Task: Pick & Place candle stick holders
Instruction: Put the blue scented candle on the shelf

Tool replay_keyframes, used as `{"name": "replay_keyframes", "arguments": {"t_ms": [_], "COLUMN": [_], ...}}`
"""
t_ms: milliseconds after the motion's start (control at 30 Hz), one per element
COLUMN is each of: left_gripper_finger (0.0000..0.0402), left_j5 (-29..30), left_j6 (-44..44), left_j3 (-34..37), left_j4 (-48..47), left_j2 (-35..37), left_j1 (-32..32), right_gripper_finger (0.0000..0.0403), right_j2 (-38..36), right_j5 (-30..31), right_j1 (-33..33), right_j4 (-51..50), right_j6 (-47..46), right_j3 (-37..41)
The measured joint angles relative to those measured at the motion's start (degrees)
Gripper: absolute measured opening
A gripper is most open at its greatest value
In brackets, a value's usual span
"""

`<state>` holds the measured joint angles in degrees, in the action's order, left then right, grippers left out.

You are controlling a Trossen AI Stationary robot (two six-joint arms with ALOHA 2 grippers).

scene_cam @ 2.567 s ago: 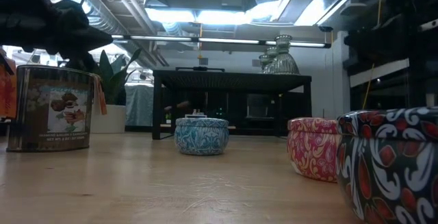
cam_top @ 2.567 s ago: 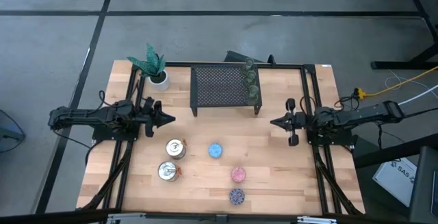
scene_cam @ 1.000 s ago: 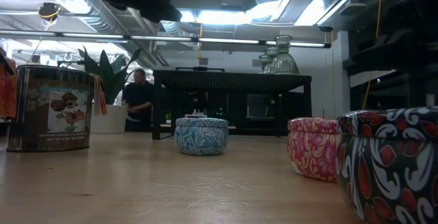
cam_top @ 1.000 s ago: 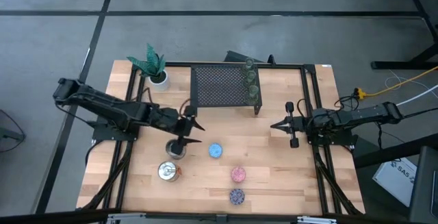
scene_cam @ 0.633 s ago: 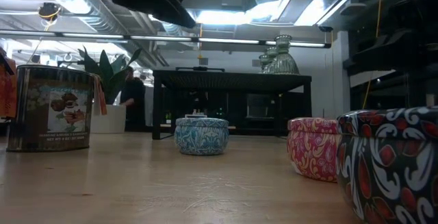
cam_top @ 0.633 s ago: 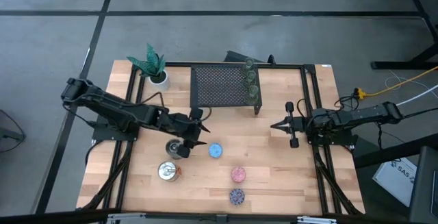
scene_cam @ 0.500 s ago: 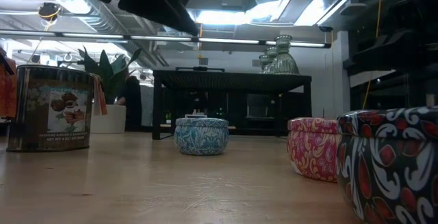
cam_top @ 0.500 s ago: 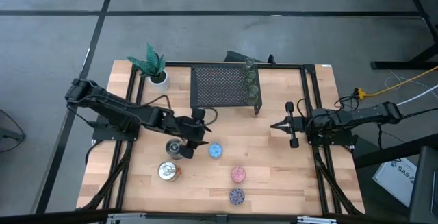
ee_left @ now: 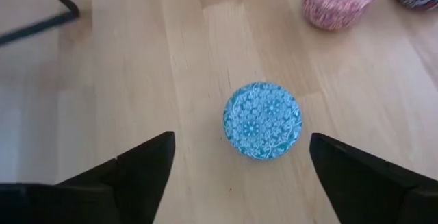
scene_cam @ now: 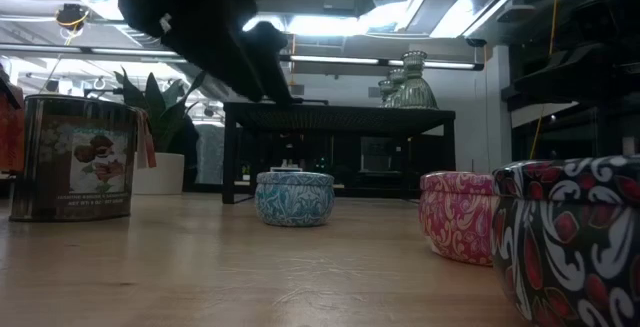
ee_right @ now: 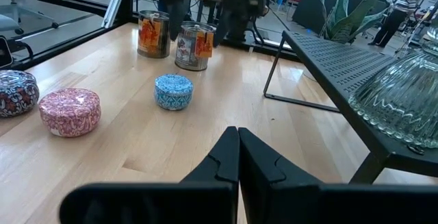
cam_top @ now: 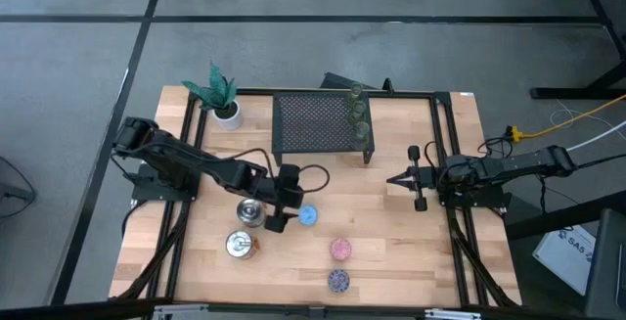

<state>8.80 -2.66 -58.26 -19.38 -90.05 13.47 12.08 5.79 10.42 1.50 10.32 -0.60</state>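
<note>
The blue candle stick holder point(ee_left: 263, 120) stands on the table, lid up, near the middle. My left gripper point(ee_left: 241, 140) hangs above it, pointing down and open, one finger on either side of it and clear of it; the high view shows the gripper point(cam_top: 290, 208) just left of the holder point(cam_top: 307, 216). Two silvery holders point(cam_top: 249, 210) point(cam_top: 240, 246) stand to the left, a pink one point(cam_top: 340, 250) and a purple one point(cam_top: 337, 281) nearer the front edge. Three green glassy holders point(cam_top: 360, 113) stand on the rack's right end. My right gripper point(ee_right: 237, 138) waits shut at the table's right.
A black mesh rack point(cam_top: 313, 124) stands at the far middle of the table, and a white pot with a green plant point(cam_top: 223, 97) at the far left. Bare wood lies between the blue holder and my right gripper point(cam_top: 391, 177).
My left gripper has gone toward the table's right edge and a little toward the near edge, past the far silvery holder to the blue holder. It has come down and tipped to point down at the table.
</note>
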Motion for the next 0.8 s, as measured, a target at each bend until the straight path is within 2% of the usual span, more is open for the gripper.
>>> {"name": "replay_keyframes", "arguments": {"t_ms": [133, 233, 467, 633, 800], "left_gripper_finger": [0.0361, 0.0374, 0.0388, 0.0388, 0.0389], "left_j5": [-0.41, -3.14, -7.11, -6.78, -3.42], "left_j6": [2.8, 4.17, 4.91, 5.93, 6.12], "left_j3": [0.0, 0.0, 0.0, 0.0, -0.17], "left_j4": [1.98, 3.25, 6.29, 7.54, 10.28], "left_j2": [-2.68, -4.53, -8.33, -10.53, -12.69], "left_j1": [0.0, -0.13, 0.11, 0.77, 2.01], "right_gripper_finger": [0.0003, 0.0003, 0.0003, 0.0003, 0.0003], "right_j2": [0.0, 0.0, 0.0, 0.0, 0.0], "right_j5": [0.01, 0.01, 0.01, 0.01, 0.0], "right_j1": [0.01, -0.01, -0.01, 0.0, 0.0], "right_j4": [0.0, 0.0, 0.0, 0.0, 0.0], "right_j6": [0.01, 0.01, 0.01, 0.01, 0.01], "right_j3": [0.0, 0.0, 0.0, 0.02, 0.02]}}
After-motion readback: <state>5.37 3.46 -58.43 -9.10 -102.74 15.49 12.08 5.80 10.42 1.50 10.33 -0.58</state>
